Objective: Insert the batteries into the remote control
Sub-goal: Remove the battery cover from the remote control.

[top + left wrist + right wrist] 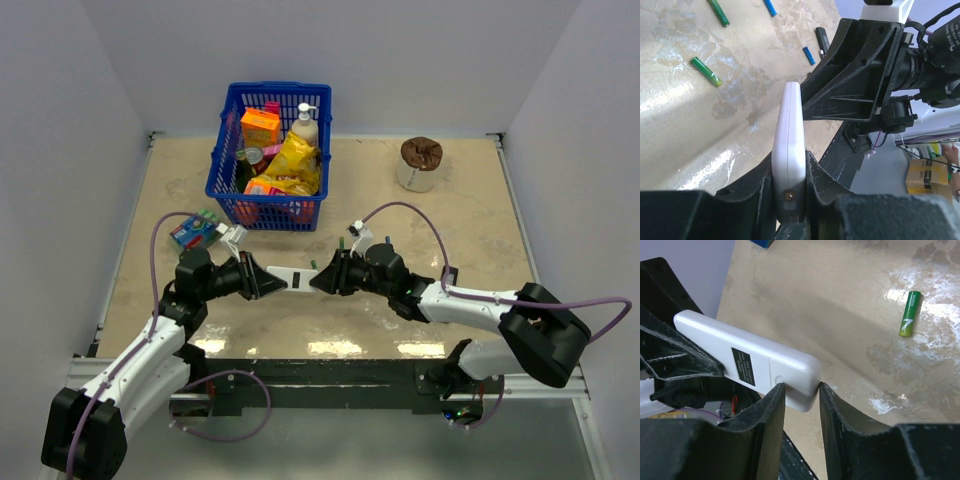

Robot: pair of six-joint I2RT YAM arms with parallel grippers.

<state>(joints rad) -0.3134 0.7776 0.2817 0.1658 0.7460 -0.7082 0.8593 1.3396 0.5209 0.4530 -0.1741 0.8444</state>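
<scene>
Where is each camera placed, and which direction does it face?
Top external: above and behind the arms, looking down at the table; both show, left tool and right tool meeting at the remote control.
Left wrist: on the left arm, looking along its fingers, clamped on the remote edge-on, toward the right tool.
Right wrist: on the right arm, looking along its fingers, which flank the remote's battery-cover end.
All three show the remote.

Bright overhead light, white glare on the table (480, 230), soft shadows, wrist-view foregrounds blurred
</scene>
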